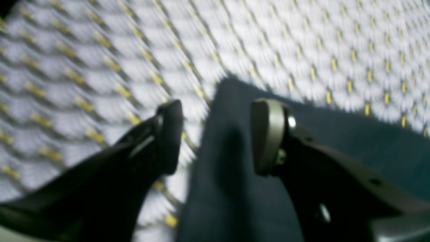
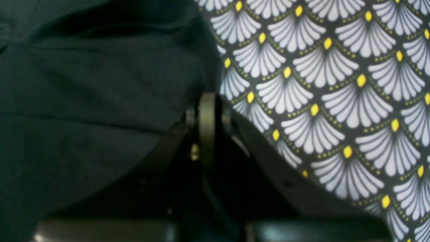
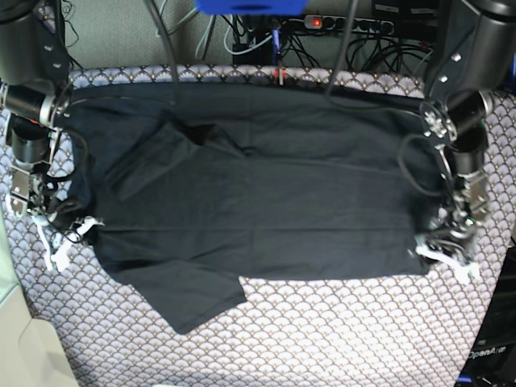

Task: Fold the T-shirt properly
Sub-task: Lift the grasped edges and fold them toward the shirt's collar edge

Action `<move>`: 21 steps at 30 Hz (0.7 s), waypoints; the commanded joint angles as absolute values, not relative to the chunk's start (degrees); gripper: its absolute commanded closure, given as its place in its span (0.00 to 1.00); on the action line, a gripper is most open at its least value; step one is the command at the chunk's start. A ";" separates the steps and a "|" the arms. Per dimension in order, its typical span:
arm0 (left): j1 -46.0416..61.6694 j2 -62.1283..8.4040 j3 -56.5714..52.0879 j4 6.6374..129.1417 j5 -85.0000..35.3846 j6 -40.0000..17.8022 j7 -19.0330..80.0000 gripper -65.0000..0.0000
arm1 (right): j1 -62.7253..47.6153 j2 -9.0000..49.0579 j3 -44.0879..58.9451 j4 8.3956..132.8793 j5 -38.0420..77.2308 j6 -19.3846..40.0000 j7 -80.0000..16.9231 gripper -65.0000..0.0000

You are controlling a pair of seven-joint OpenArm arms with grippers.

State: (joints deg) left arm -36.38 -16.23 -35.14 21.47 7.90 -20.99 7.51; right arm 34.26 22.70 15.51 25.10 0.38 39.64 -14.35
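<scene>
Left gripper (image 1: 215, 136) gapes over the T-shirt (image 3: 266, 201) corner; right gripper (image 2: 208, 131) pinches the hem. Soft, limp cloth: grab corners.

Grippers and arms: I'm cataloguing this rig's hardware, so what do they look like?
Both arms are black and chunky, with silver joint rings and loose black cables alongside. The left gripper has dark tapering fingers ending in flat rounded pads, one showing a grey-olive face with a silver screw. The right gripper has the same grey-olive pad and black brackets. From the base view, both carry whitish parts near the tips.
</scene>
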 commanded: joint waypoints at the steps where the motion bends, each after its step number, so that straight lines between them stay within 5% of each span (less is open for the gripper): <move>1: -37.85 -16.92 -35.03 21.23 7.43 -21.32 4.88 0.51 | 35.82 23.69 15.52 25.98 1.19 40.00 -13.23 1.00; 15: -37.58 -16.92 -35.03 15.16 7.43 -21.32 -0.84 0.53 | 35.12 23.69 15.52 25.98 1.19 40.00 -13.23 1.00; 21: -37.76 -17.63 -35.03 15.60 7.43 -21.32 2.51 1.00 | 35.12 23.78 15.43 26.07 1.19 40.00 -13.23 1.00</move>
State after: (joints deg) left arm -36.23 -16.62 -35.09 15.00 7.18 -21.21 1.65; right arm 33.74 22.72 15.40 25.15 0.82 39.64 -13.72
